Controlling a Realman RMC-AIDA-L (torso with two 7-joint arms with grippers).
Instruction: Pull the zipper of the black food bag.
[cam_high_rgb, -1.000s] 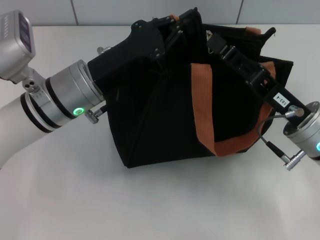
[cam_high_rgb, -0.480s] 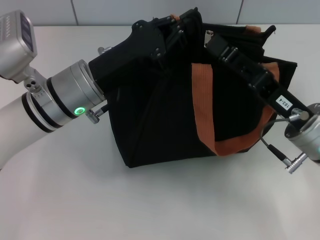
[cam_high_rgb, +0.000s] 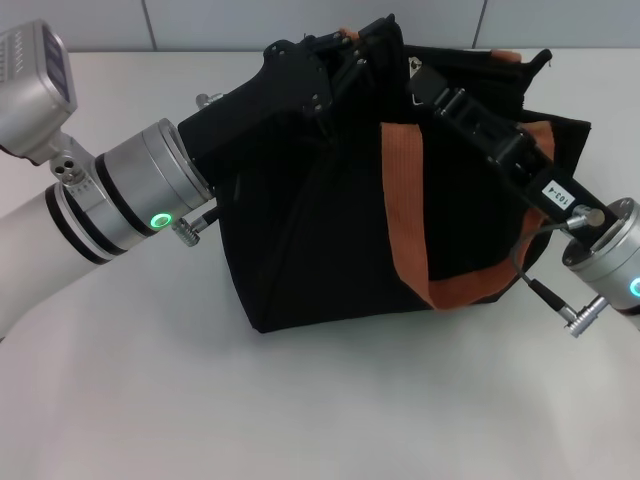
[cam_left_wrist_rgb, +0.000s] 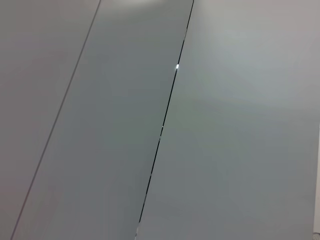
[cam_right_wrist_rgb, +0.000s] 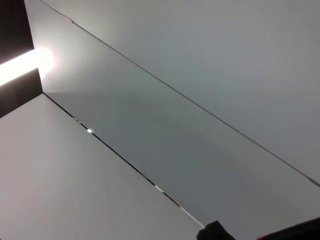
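The black food bag (cam_high_rgb: 320, 240) stands on the white table, with orange-brown straps (cam_high_rgb: 402, 210) across its front and top. My left gripper (cam_high_rgb: 345, 50) reaches in from the left and is shut on the bag's raised top edge. My right gripper (cam_high_rgb: 420, 82) reaches in from the right along the bag's top. It is half open at the zip track, where a small silver bit of the zipper (cam_high_rgb: 413, 68) shows at its tip. Both wrist views show mostly grey panels.
The white table (cam_high_rgb: 300, 400) runs around the bag, with a tiled wall (cam_high_rgb: 200, 20) behind it. A cable and metal plug (cam_high_rgb: 570, 315) hang below my right wrist, beside the bag's right side.
My right gripper has stayed almost still at the bag's top, and so has the silver zipper bit. The left arm and the bag have hardly moved.
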